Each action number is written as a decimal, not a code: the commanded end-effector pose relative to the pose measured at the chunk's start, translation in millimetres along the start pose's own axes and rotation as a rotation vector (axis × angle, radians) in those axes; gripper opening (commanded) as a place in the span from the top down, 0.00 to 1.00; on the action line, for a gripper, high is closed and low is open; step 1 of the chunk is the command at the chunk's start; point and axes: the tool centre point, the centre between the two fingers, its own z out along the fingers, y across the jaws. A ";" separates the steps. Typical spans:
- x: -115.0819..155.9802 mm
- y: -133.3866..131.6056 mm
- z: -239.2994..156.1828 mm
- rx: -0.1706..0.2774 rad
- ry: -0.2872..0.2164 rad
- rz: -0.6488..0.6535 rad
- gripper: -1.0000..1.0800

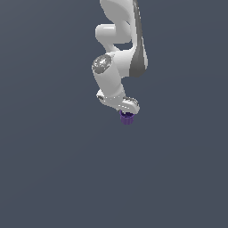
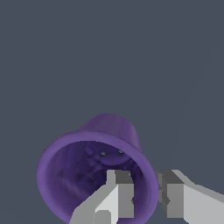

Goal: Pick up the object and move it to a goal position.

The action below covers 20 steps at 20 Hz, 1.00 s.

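1. Object location: the purple cup (image 1: 127, 118) sits directly beneath the gripper (image 1: 128, 110) in the exterior view, near the middle of the grey tabletop (image 1: 53, 178). Whether its base rests on the tabletop or is lifted clear cannot be determined.

2. Gripper state: in the wrist view, the gripper (image 2: 144, 192) pinches the wall of the cup (image 2: 94, 175). One finger (image 2: 120, 190) is inside the opening and the other finger (image 2: 175, 192) is outside the rim, so the jaws straddle one side of the wall.

3. Container contents: the cup interior appears empty. Only the dark moulded floor and two small dark specks are visible; what the specks are cannot be told.

4. Risk, slip: the grasp holds a thin wall at one side, off the cup's centre. The cup may pivot or drop out during transport if the clamp is light.

5. Risk, taper: the sides narrow toward the base, so a sudden acceleration could work the wall downward out of the jaws.

6. Risk, goal: no goal marker is visible in either view, so the remaining travel cannot be judged.
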 end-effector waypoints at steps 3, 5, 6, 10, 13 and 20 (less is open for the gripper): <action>-3.6 3.0 -47.4 0.000 0.002 0.000 1.00; -5.2 4.5 -69.7 -0.001 0.002 0.001 1.00; -6.0 5.2 -80.6 -0.001 0.002 0.001 1.00; -9.1 7.8 -124.0 -0.002 0.002 0.001 1.00; -11.2 9.6 -156.0 -0.002 0.002 0.001 1.00; -15.0 12.5 -227.6 -0.002 0.002 0.001 1.00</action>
